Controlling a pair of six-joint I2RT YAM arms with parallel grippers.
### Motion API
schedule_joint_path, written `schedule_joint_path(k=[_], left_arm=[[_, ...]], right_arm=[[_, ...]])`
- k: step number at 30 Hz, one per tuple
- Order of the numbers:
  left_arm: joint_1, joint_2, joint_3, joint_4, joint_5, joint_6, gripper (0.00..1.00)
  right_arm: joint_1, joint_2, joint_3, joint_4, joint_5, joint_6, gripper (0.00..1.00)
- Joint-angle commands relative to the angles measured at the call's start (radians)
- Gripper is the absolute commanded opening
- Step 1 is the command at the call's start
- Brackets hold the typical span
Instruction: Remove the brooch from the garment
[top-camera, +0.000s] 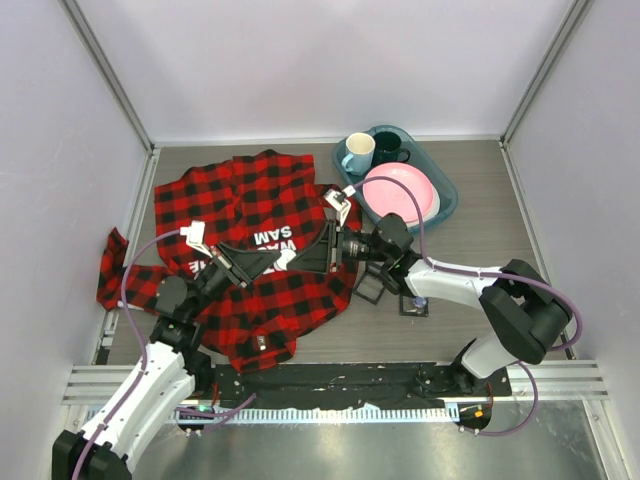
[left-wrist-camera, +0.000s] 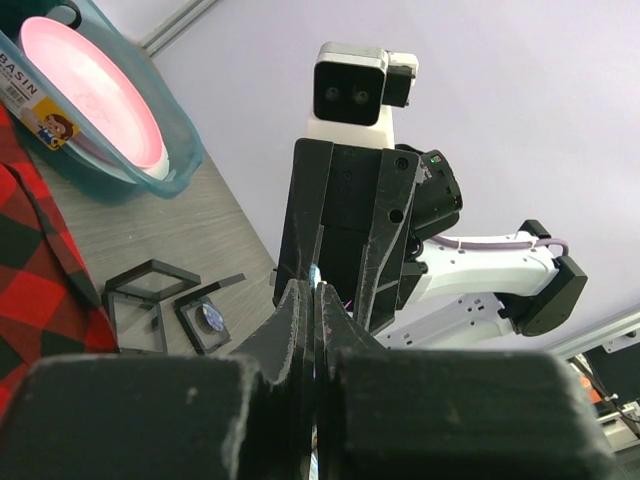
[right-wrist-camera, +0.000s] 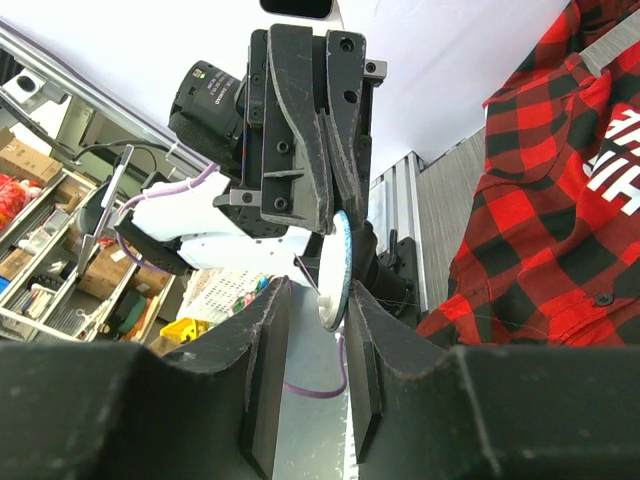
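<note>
The red-and-black checked shirt (top-camera: 240, 200) lies spread on the table, its white lettering under the two grippers. They meet tip to tip above the shirt's middle. My left gripper (top-camera: 283, 260) is shut on the edge of the brooch (right-wrist-camera: 335, 270), a round disc with a blue face and a white back with a pin, held clear of the cloth. In the left wrist view only a thin sliver shows between the closed fingers (left-wrist-camera: 300, 310). My right gripper (right-wrist-camera: 315, 290) is open, one finger on each side of the disc; the right-hand finger (right-wrist-camera: 385, 330) is close against its face.
A teal basin (top-camera: 445, 195) at the back right holds a pink plate (top-camera: 400, 192) and two mugs (top-camera: 358, 152). Small black open boxes (top-camera: 370, 285) lie right of the shirt; one (top-camera: 418, 303) holds a blue disc. White walls enclose the table.
</note>
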Motion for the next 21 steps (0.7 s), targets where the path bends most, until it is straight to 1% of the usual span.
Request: schedule_joint_path(k=[1,11,21], left_arm=[[0.0,-0.007,0.029,-0.02,0.007,0.038,0.0],[0.0,-0.024,0.046,-0.043,0.016,0.061,0.0],[0.0,-0.042,0.072,-0.074,0.048,0.103,0.0]], right_arm=[[0.012,-0.011,0.054,0.037,0.025,-0.023,0.34],[0.015,-0.006,0.054,0.009,0.042,-0.028,0.24],[0.02,0.019,0.069,-0.006,0.037,-0.011,0.18]])
